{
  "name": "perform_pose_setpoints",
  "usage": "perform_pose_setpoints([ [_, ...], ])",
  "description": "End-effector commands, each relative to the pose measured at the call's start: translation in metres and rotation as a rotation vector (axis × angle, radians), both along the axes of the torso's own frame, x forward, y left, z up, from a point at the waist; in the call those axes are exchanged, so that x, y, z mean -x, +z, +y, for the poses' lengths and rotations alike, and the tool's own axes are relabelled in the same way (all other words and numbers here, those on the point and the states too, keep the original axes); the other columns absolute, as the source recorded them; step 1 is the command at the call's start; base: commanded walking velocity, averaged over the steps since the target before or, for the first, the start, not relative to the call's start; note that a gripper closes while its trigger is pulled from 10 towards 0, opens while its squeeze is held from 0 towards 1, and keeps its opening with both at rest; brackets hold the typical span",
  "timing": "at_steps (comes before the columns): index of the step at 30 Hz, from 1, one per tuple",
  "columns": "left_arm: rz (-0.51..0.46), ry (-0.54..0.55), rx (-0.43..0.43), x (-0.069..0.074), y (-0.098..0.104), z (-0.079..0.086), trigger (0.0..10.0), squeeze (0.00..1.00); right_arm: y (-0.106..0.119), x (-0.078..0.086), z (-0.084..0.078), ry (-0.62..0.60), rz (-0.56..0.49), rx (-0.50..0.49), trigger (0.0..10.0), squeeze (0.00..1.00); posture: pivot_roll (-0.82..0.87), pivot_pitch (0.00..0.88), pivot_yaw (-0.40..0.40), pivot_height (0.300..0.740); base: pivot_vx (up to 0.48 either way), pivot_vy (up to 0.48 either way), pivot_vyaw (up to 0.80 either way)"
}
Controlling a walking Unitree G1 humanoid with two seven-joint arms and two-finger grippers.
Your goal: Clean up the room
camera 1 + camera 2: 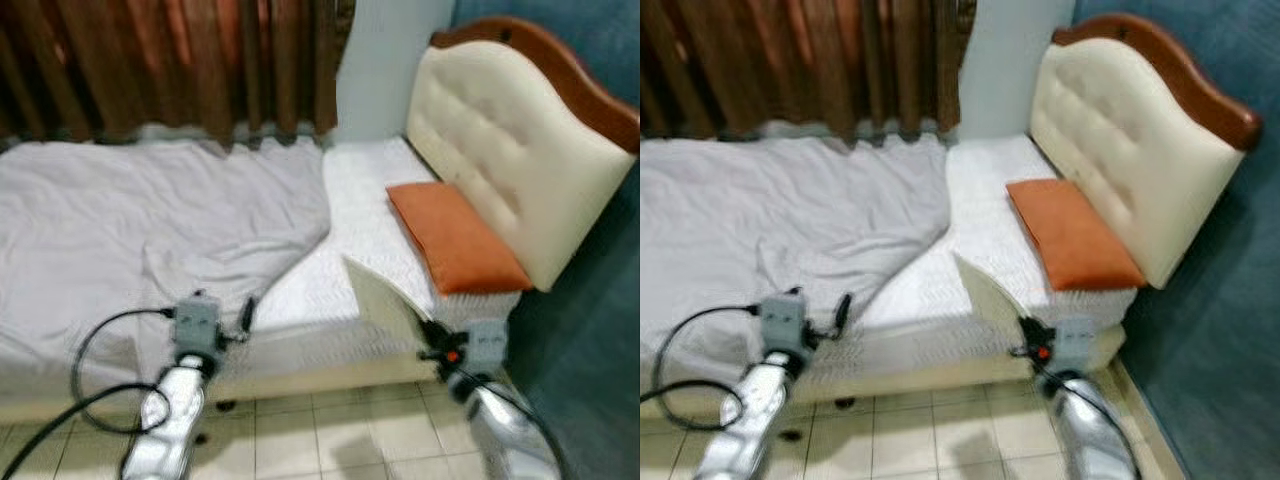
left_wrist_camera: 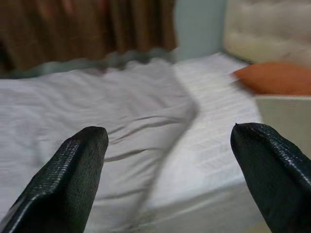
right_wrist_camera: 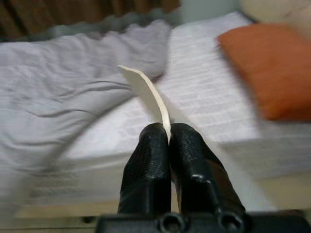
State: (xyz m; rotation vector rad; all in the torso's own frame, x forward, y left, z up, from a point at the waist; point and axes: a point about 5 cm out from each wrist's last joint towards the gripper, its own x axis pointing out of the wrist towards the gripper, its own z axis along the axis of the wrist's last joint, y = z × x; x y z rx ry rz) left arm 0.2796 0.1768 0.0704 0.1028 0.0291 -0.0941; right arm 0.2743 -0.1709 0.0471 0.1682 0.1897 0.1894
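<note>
Right gripper (image 3: 169, 141) clenched on flat cream object in the air in front of bed (image 1: 300, 345) near orange pillow (image 1: 455, 240), left gripper (image 2: 167, 179) released; thin pinch, likely slip if tugged.

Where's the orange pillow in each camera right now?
Left eye view: orange pillow right of centre, against the headboard.
Right eye view: centre-right.
Left wrist view: right edge.
Right wrist view: upper right.
Shared landmark: the grey sheet.

Home bedroom: bed (image 1: 330, 300) with tufted headboard (image 1: 510, 130), orange pillow (image 1: 455, 240), brown curtains (image 1: 170, 60), tiled floor (image 1: 330, 430).
</note>
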Motion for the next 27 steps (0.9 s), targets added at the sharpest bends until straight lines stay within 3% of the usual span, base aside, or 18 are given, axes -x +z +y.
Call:
perform_pose_setpoints([
  [1, 0.001, -0.037, 0.008, -0.0039, 0.0015, -0.0105, 10.0, 0.00, 0.0128, -0.0076, -0.0081, -0.022, -0.066, 0.026, 10.0, 0.00, -0.08, 0.000, -0.021, 0.740, 0.480, 0.000, 0.00],
  [12, 0.016, -0.082, -0.015, -0.0043, -0.0008, -0.0159, 10.0, 0.00, 0.0114, -0.0092, -0.0069, -0.037, -0.069, 0.023, 10.0, 0.00, -0.08, 0.000, -0.007, 0.740, 0.480, 0.000, 0.00],
  [17, 0.017, -0.089, -0.015, -0.0049, -0.0005, -0.0168, 10.0, 0.00, 0.0112, -0.0099, -0.0066, -0.038, -0.072, 0.031, 10.0, 0.00, -0.08, 0.000, -0.002, 0.740, 0.480, 0.000, -0.78],
  [27, 0.019, -0.096, -0.017, -0.0043, -0.0005, -0.0174, 10.0, 0.00, 0.0126, -0.0136, -0.0019, -0.014, -0.076, 0.040, 10.0, 0.00, -0.08, 0.000, 0.004, 0.740, 0.480, 0.000, 0.00],
])
